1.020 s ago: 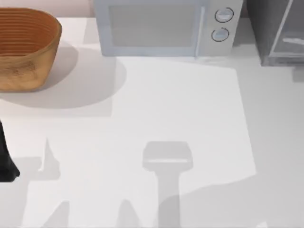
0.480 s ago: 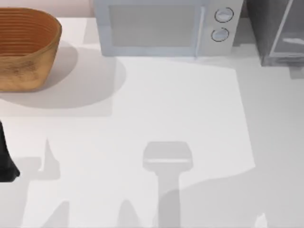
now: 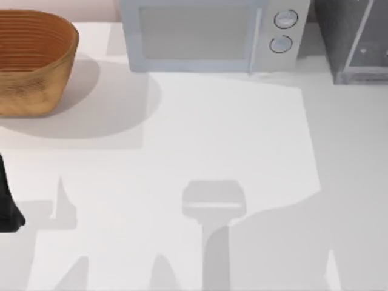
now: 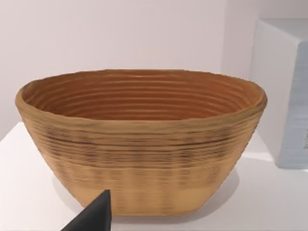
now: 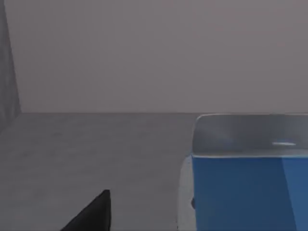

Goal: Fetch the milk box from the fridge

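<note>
The fridge (image 3: 342, 36), dark grey with a pale framed door panel, stands at the table's back right corner. In the right wrist view the milk box (image 5: 250, 192) is close ahead, blue with a pale top, on a grey floor between grey walls. One black fingertip (image 5: 94, 214) of my right gripper shows in front of it, apart from the carton. My left arm (image 3: 7, 203) is parked at the table's left edge. A black fingertip (image 4: 94, 216) of its gripper points toward the basket.
A woven brown basket (image 3: 30, 60) sits at the back left. A pale-blue microwave (image 3: 206, 33) with two round knobs stands at the back middle, between basket and fridge. Arm shadows lie across the white table (image 3: 212, 133).
The shadow on the table's lower right has spread toward the back. A pale streak behind the fridge's door panel is gone. The left arm has not moved.
</note>
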Robot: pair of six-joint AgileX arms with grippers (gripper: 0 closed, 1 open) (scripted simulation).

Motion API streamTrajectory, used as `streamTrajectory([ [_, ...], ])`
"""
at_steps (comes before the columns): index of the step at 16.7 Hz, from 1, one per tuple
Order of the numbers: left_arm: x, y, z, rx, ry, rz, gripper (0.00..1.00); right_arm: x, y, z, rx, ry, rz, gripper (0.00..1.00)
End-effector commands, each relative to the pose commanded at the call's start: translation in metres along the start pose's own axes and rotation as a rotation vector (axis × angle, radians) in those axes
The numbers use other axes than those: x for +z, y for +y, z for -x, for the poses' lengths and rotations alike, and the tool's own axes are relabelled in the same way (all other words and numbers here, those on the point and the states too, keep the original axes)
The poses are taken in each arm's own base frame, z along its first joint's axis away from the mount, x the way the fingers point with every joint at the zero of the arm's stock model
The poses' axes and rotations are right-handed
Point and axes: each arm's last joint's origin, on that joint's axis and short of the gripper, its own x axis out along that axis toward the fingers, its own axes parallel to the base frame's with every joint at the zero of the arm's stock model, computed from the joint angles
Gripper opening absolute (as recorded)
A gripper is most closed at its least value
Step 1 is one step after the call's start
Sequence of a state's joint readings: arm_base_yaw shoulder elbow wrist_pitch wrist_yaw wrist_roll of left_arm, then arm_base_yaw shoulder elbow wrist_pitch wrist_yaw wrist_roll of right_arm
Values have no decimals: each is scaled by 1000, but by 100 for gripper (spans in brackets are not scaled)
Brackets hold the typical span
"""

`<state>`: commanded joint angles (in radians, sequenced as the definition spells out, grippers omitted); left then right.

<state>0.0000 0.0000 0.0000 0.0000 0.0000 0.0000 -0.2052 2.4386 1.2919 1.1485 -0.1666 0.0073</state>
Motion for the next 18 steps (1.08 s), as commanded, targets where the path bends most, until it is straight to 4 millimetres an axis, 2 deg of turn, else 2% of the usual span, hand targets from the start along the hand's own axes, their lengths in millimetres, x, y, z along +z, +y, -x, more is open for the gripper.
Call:
streamTrajectory([
  [3, 0, 0, 0, 0, 0, 0, 100, 0, 0, 0, 0, 0, 0, 100],
  [16, 0, 0, 0, 0, 0, 0, 100, 0, 0, 0, 0, 0, 0, 2],
  [18, 0, 0, 0, 0, 0, 0, 100, 0, 0, 0, 0, 0, 0, 0],
])
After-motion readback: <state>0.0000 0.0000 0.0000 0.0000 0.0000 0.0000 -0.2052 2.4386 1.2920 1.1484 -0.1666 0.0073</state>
